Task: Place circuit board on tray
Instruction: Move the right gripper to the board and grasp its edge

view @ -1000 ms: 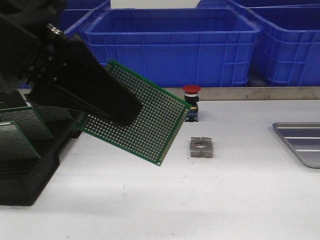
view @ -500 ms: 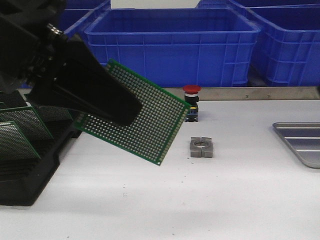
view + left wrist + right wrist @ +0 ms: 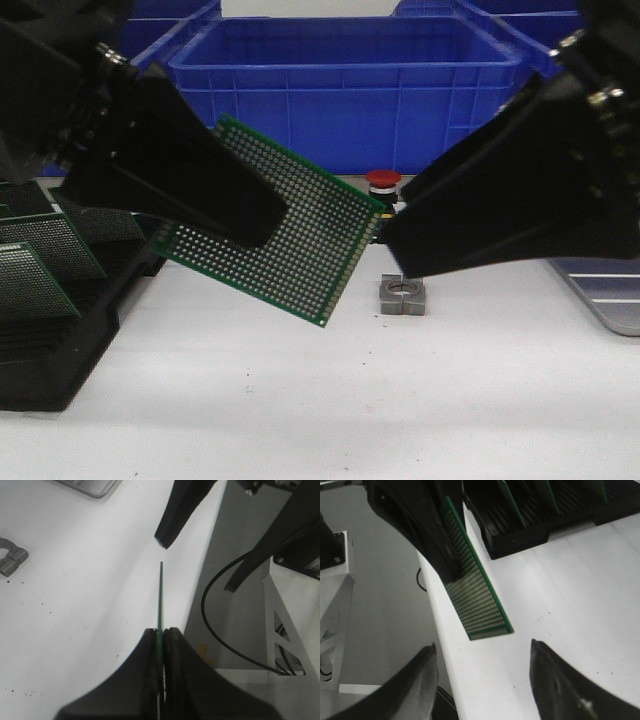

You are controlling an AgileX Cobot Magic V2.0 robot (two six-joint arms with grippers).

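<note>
— What's nearest?

— My left tool (image 3: 255,215), clamped shut on the circuit board (image 3: 300,245), holds it tilted above the bench (image 3: 300,400). It hasn't moved.

— What changed?

— My right tool (image 3: 482,680) has just arrived, fingers spread wide, empty, facing the board's free edge. Probably a handover. The tray (image 3: 610,300) waits at the bench's right edge.

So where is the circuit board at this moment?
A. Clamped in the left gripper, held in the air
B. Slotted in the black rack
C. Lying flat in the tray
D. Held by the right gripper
A: the left gripper is shut on the board, above the table, while the right gripper is open.
</note>
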